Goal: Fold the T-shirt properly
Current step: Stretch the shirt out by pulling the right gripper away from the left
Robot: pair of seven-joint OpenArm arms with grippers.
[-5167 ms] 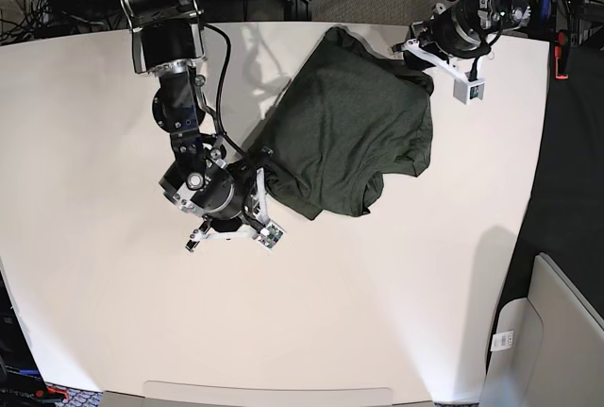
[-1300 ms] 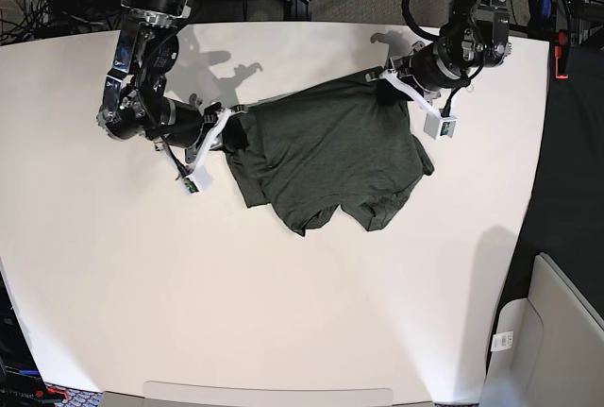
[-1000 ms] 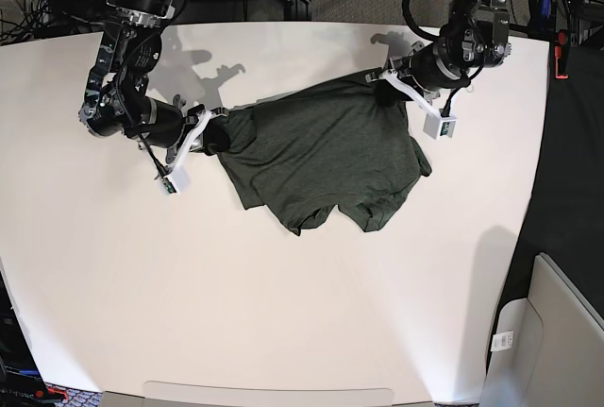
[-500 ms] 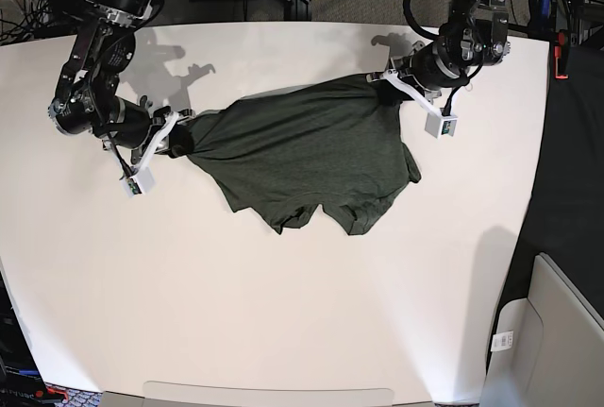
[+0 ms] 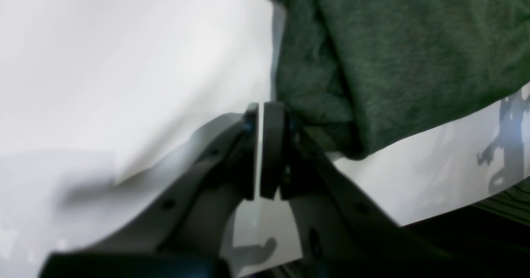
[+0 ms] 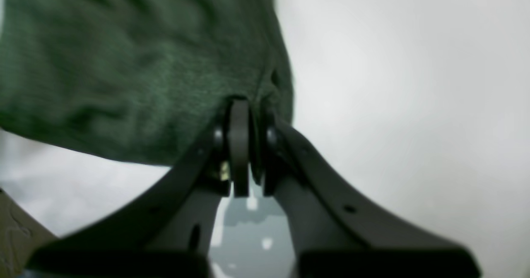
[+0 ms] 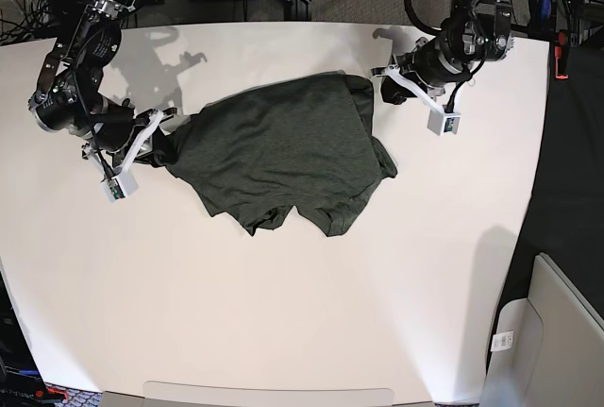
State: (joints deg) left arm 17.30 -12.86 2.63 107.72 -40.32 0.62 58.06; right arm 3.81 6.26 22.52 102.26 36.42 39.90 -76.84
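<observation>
My left gripper (image 5: 261,147), jaws pressed together and empty, has just let the T-shirt (image 7: 278,147) slip, so my right gripper (image 6: 244,145), clamped on cloth, drags it left unstretched.

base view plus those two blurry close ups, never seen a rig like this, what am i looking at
The base view looks down from above on a two-armed robot at a white table. The two close-ups come from a camera on each wrist, looking along that arm's fingers. A dark olive-green knit T-shirt lies crumpled on the table. The right arm's fingers, at the left of the base view, are shut on an edge of it. The left arm's fingers are shut too, but the cloth sits beside them, not visibly between them.
</observation>
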